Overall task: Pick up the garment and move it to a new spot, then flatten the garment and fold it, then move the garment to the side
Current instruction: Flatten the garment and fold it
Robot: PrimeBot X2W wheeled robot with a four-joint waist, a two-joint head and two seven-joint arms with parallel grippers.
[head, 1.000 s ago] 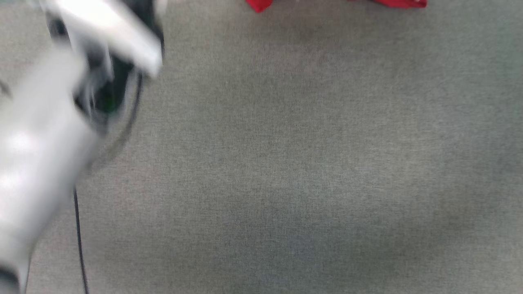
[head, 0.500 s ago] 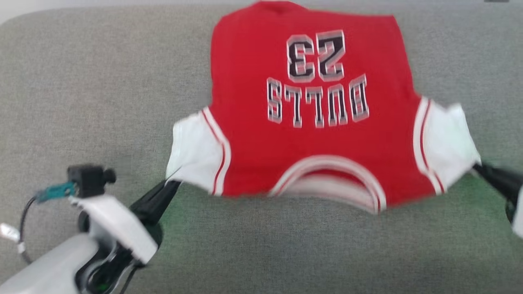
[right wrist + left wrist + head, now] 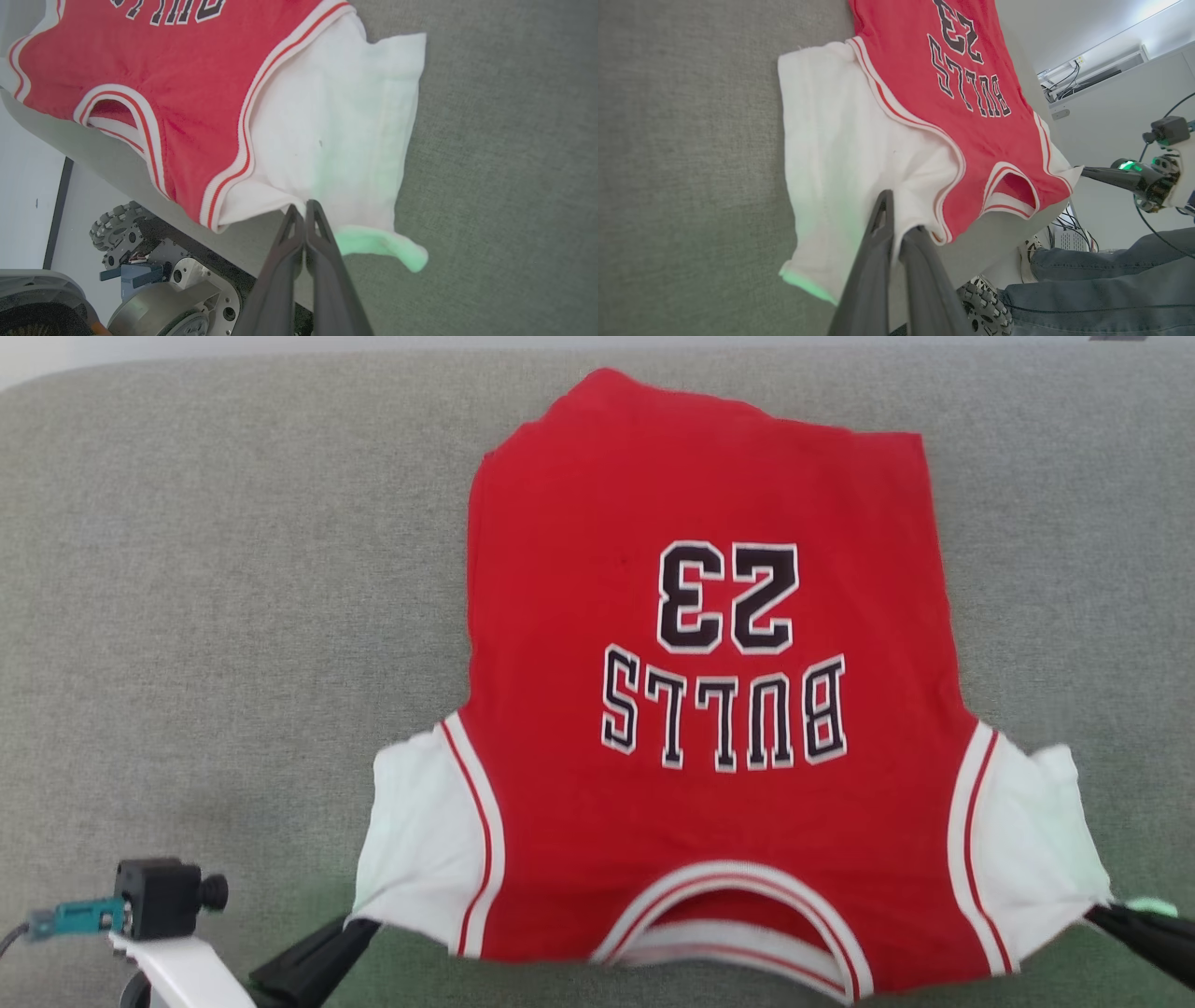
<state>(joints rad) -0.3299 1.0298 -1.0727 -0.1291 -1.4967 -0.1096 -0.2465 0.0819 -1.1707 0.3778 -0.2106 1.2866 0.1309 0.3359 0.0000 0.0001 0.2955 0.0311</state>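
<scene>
Before me spreads a grey woven surface, rounded at its far left corner. In the left wrist view, past its edge, I see a person's legs in blue jeans, a pale shoe and a tangle of cables near it. A long white unit hangs on the wall above. In the right wrist view, a dark strip crosses the white floor.

You've got 2 readable prints on the garment: "BULLS" and, above it, "23", both upside down in head view.
</scene>
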